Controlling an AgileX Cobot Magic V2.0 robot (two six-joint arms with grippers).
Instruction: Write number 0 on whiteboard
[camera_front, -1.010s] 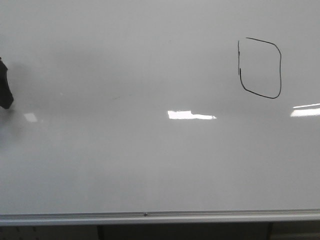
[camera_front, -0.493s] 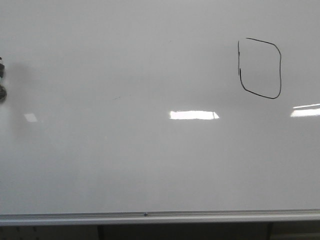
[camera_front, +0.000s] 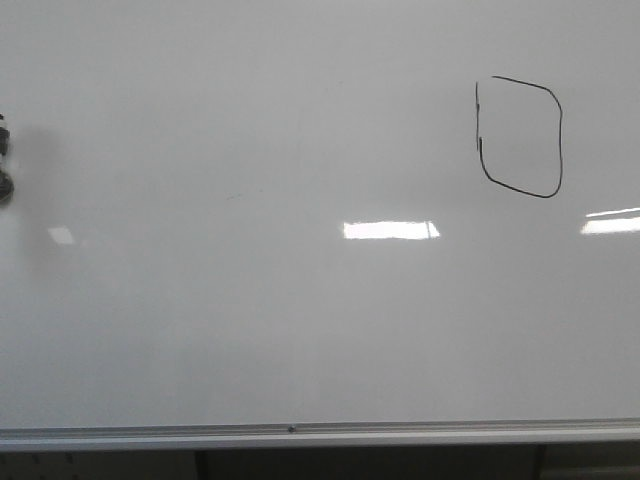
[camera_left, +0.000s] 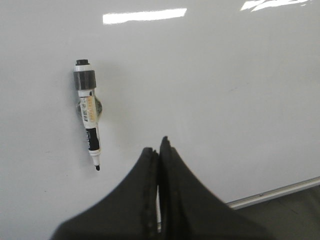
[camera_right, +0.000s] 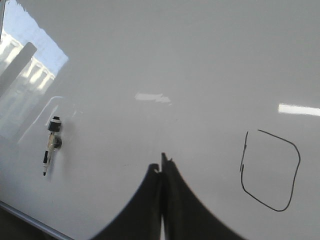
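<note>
in the front view, the number 0 (camera_front: 519, 137) is sitting at the whiteboard's (camera_front: 300, 320) upper right, its top-left corner not closing; a marker (camera_front: 4, 160) is getting cut off at the left edge. in the left wrist view, the left gripper's (camera_left: 159, 150) fingers are pressing together, empty, beside the marker (camera_left: 88, 120) lying on the board. in the right wrist view, the right gripper's (camera_right: 161, 167) fingers are also meeting, left of the 0 (camera_right: 269, 170).

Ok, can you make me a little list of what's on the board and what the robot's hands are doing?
board: whiteboard, glossy, silver rail below
drawing: number 0, boxy black loop, small gap at its top left corner
pen: marker on the board, uncapped, nobody holding it
left hand: shut, empty, near the marker
right hand: shut, empty, away from the 0
</note>
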